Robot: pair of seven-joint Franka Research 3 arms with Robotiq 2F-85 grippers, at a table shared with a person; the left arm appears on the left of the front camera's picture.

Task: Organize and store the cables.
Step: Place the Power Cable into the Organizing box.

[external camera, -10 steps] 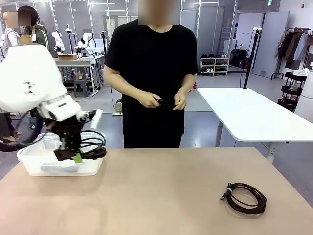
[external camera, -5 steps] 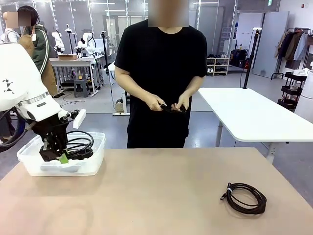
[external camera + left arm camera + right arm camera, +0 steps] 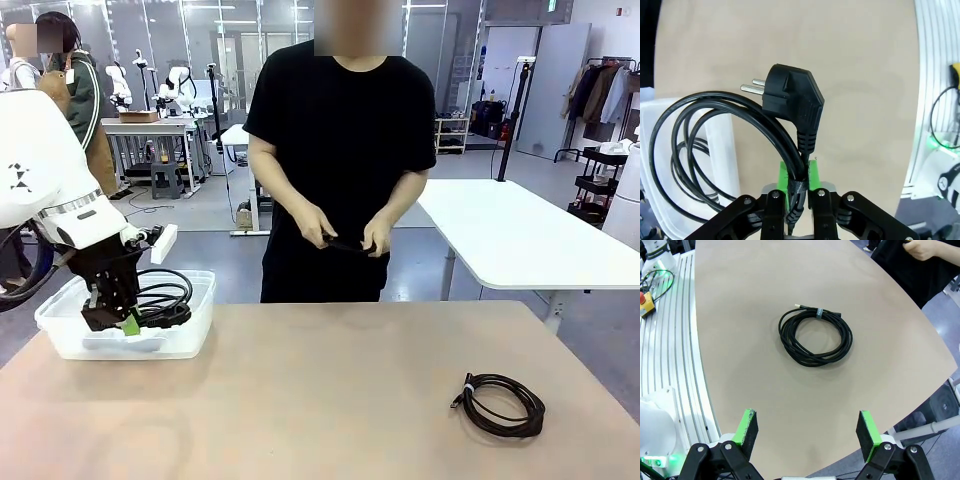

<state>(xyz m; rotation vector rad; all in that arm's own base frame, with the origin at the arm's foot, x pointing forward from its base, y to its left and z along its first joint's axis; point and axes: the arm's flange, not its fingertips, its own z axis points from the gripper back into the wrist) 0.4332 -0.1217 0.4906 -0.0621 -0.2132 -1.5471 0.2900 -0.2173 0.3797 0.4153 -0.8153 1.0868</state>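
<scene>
Work surface: a beige wooden tabletop (image 3: 320, 390) filled the foreground.
Container: a clear rectangular plastic bin (image 3: 185, 345) stood at its left end.
Far side: a person in a black T-shirt (image 3: 340, 130) stood.
Background: a white rounded table (image 3: 520, 235) stood at right.

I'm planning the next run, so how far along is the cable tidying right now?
Done: I cannot tell whether the clear bin already holds a cable. In hand: the left jaws are shut on a plugged cable at that bin, not yet released; the person's hands hold another cable. Left: a coiled cable lies untouched on the table; the right jaws stand open.
</scene>
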